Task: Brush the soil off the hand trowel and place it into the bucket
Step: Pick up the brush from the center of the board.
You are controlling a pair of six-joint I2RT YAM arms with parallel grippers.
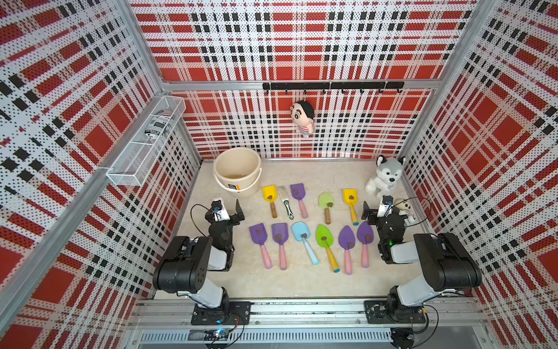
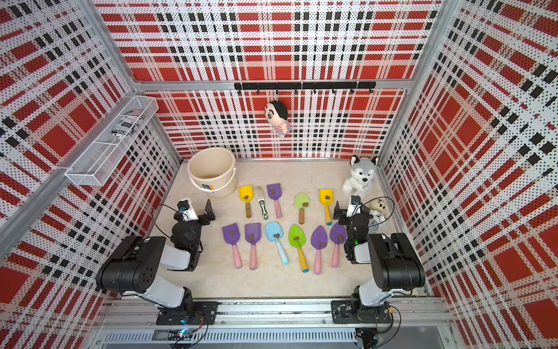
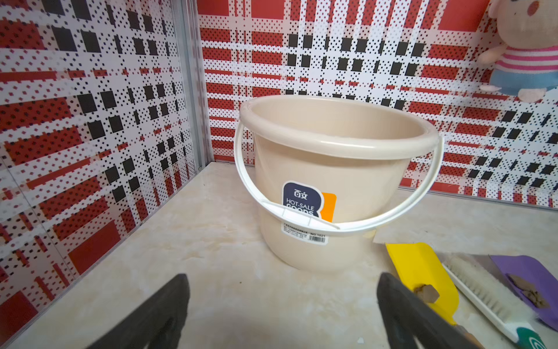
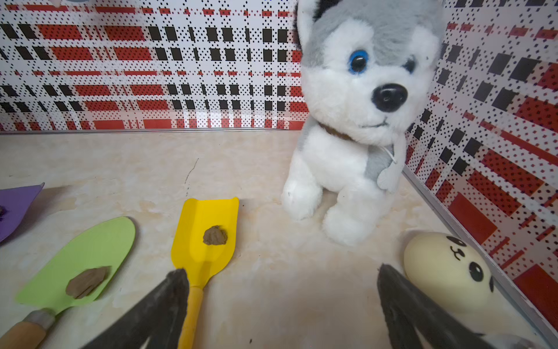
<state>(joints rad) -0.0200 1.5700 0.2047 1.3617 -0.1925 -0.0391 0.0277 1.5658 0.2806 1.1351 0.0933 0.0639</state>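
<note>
1. Left gripper [image 3: 282, 290]: jaws spread wide, nothing between them; low over the marbled tabletop [image 3: 211, 241], facing the bucket.
2. Right gripper [image 4: 280, 272]: jaws likewise spread, empty; one finger beside the handle of a yellow trowel [image 4: 208, 229], the other close against an egg-shaped face toy [image 4: 447, 269], contact unclear.
3. Bucket [image 3: 362, 181]: cream, upright, bail handle folded down over the label; far left corner of the table.
4. Brush [image 1: 286, 202]: white bristles, green-ended handle; flat in the far row between a yellow blade and a purple one.
5. Hand trowels [image 1: 325, 238]: ten, flat on the table in two rows, four far, six near; all outside the bucket.
6. Soil [image 4: 215, 235]: one brown lump on each blade.
7. Husky plush [image 4: 356, 121]: seated, far right corner.
8. Cartoon boy doll [image 1: 304, 117]: hanging from a black hook rail [image 1: 332, 85] on the back wall.
9. Wire basket [image 1: 145, 142]: white, mounted on the left wall.
</note>
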